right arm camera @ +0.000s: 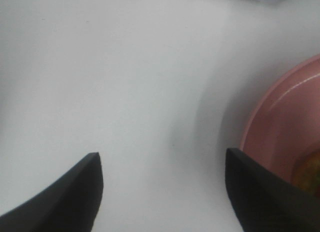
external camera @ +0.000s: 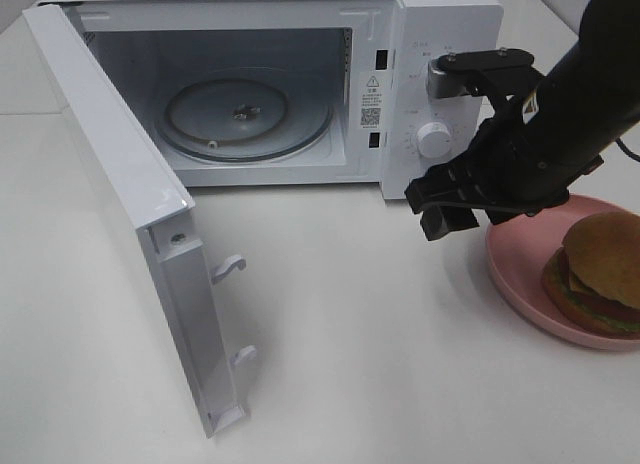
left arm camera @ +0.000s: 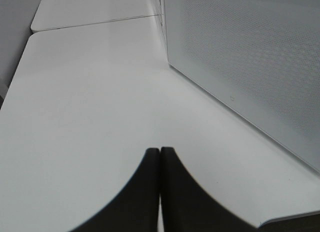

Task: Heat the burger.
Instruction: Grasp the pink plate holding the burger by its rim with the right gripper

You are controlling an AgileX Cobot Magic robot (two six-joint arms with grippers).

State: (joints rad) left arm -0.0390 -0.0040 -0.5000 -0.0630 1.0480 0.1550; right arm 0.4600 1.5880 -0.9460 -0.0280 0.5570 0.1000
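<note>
Currently, right pincer [external camera: 440,206] spread wide, empty, near plate [external camera: 510,274]

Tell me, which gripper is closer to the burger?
The right. The right gripper hangs open at the edge of the pink plate holding the burger; the left gripper is shut beside the microwave door, outside the high view.

The white table [external camera: 330,314] carries an open microwave [external camera: 425,29] and a pink plate [external camera: 515,272].
</note>
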